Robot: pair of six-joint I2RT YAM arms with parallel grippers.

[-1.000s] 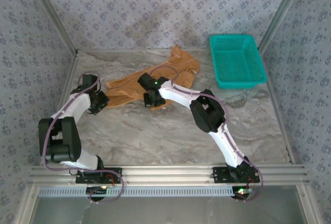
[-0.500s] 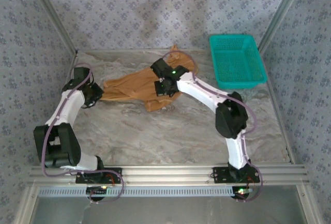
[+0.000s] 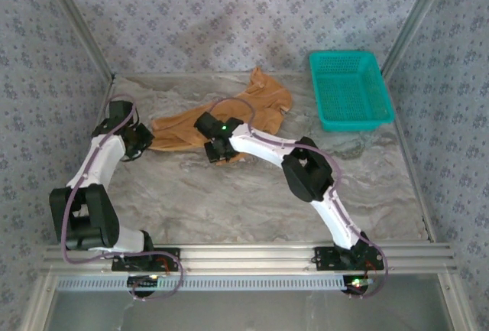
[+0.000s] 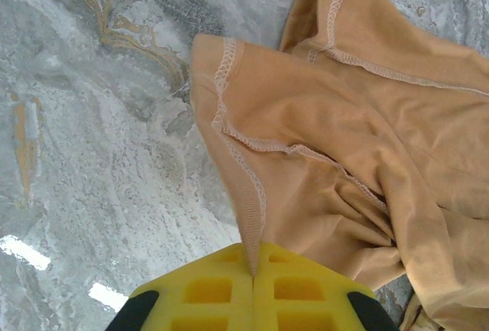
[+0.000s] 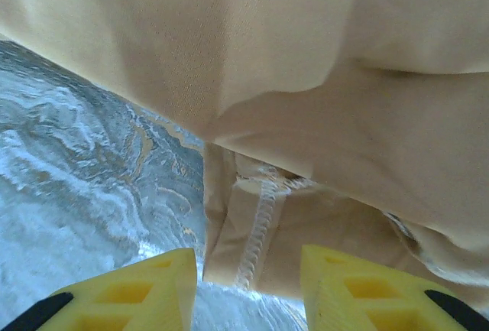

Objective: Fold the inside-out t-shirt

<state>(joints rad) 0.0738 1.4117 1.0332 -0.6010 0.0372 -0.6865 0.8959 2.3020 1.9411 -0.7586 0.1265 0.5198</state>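
Marbled grey tabletop [image 3: 229, 209] inside patterned walls, with a teal basket [image 3: 350, 90] standing at 2 o'clock. The inside-out t-shirt [image 3: 179, 128] lies strung out across the far half of the table, running from 9 o'clock up toward 1 o'clock, seams outward.

What has just changed is the right gripper [image 5: 246, 270]. Its jaws now stand apart over the shirt's near edge, with a stitched seam [image 5: 260, 220] lying between the fingers rather than clamped. Whether either pad brushes the cloth is hard to say from so close. I judge this to be a release, with the fold of cloth it carried now set down. Only one end of the garment is held at present, so a fresh grasp looks needed before any proper fold.

The left gripper [image 4: 252, 262] sits at 9 o'clock, its jaws together and pinched on the shirt's hem [image 4: 248, 193].

Half a second ago the right gripper was further toward 12 o'clock, over the middle of the shirt. It has since swung back toward 7 o'clock, close to where it was a full second ago. A loose flap then hung off the near edge; the gripper now covers that spot. The left gripper has hardly moved in that half second. Over the full second it drew the hem a little toward 9 o'clock.
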